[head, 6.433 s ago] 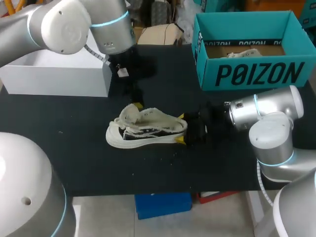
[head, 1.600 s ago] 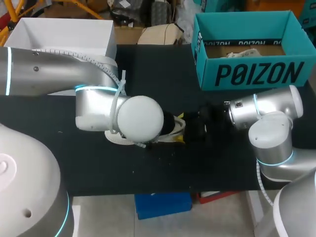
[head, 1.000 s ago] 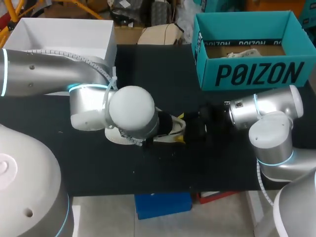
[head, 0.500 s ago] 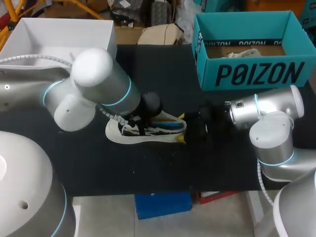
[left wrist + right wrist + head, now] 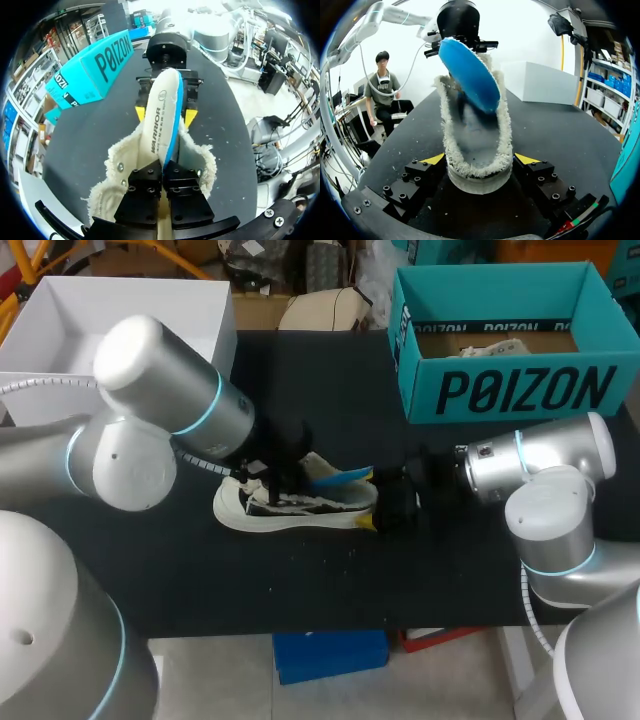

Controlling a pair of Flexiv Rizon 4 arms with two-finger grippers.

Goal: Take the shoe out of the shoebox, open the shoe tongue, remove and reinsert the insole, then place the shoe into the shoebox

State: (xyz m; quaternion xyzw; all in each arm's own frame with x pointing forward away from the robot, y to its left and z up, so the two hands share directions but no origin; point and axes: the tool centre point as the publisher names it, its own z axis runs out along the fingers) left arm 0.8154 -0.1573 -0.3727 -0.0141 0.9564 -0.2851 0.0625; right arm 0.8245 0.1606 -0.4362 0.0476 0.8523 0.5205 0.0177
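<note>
One shoe (image 5: 295, 508) rests on the tabletop (image 5: 330, 580), its heel clamped in your right hand (image 5: 480, 158). Your left hand (image 5: 163, 175) pinches the one insole (image 5: 335, 477), which angles up out of the shoe. Behind stand one shoebox (image 5: 500, 390) and one white box (image 5: 120, 310).

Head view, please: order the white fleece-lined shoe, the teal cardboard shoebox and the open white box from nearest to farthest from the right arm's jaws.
1. White fleece-lined shoe: in the middle, its heel between the right jaws.
2. Teal cardboard shoebox: far right corner, on the jaws' own side.
3. Open white box: far left corner, on the opposite side.
</note>
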